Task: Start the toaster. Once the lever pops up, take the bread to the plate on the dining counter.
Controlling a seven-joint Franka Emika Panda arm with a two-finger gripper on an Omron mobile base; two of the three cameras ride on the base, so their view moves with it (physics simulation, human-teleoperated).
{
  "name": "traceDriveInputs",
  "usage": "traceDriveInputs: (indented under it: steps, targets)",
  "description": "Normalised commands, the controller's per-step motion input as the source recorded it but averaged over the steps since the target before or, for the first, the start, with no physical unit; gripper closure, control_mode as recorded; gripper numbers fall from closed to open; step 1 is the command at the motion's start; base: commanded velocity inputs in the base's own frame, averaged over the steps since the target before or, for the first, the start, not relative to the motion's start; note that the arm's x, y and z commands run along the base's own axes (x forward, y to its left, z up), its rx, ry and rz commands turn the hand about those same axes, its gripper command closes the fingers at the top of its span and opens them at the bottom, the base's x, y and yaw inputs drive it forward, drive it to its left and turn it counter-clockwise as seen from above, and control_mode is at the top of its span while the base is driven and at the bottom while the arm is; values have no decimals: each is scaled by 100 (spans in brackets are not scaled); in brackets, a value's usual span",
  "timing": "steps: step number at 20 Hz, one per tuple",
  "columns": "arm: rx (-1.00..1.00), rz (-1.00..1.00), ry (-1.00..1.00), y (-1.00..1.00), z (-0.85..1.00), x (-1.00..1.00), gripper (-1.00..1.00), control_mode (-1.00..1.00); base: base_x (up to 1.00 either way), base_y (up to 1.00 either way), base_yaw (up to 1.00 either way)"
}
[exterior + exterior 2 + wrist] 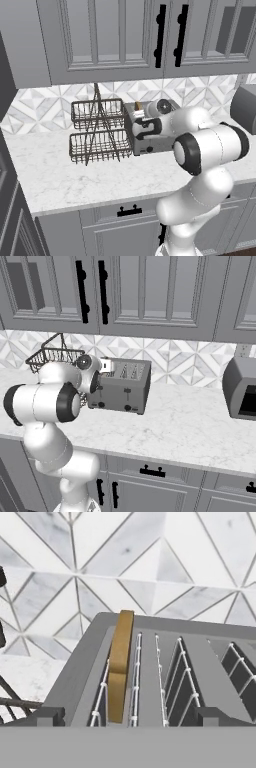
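Brushed-steel toaster (120, 387), matt tan bread (120, 662), wire rack (97, 131)

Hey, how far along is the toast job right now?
Looks early. The tan bread slice stands up out of the leftmost slot of the brushed-steel toaster, so it may have popped, or not started; I can't tell. The open end effector hovers over the slots. Left: grip the slice, carry it to the plate.

Glossy white rounded arm (210, 145), black joint bands

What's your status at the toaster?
Gripper open, over the toaster. Bread standing in the end slot, sticking up above the top. Wire rack close beside the toaster.
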Motion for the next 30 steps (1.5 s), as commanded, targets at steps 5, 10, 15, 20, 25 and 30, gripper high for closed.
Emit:
traceDriveInputs:
  steps: [5,10,15,20,25,30]
  targets:
    - [0,0,0,0,0,19,-100,-100,0,0,0]
    - [0,0,0,0,-2,21,-100,-100,0,0,0]
    - [0,0,-1,0,-18,23,-100,-100,0,0,0]
    - [0,0,-1,0,-22,24,-100,-100,0,0,0]
    - [0,0,0,0,-1,26,-100,-100,0,0,0]
    - [0,0,0,0,-1,29,-100,-100,0,0,0]
